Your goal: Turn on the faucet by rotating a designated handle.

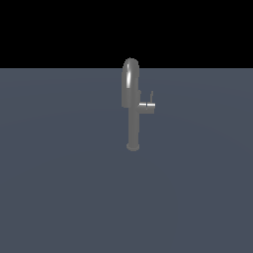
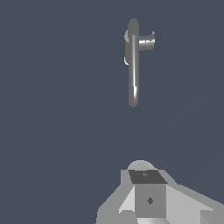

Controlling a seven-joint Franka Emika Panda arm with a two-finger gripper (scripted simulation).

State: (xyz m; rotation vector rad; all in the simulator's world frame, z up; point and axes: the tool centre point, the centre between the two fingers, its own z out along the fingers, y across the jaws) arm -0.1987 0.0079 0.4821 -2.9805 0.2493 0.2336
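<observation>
Exterior view: one faucet [image 1: 132, 113], dull grey metal, slim upright stem on a small round base, arched glossy spout above. One handle [image 1: 147, 105], a short stub with a thin dark rod, juts toward this view's right. No gripper shows here.

Wrist view: one pale, blocky gripper [image 2: 148, 197], jaw spacing impossible to judge. The faucet [image 2: 133, 61] and handle [image 2: 146, 42] lie well ahead of it, untouched.

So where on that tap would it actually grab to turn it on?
Probably the handle, not the spout: the short stub off the stem of the faucet on the exterior view's right, with a thin lever rising from its end. Coming from that open side looks best; the gripper is well clear.
</observation>
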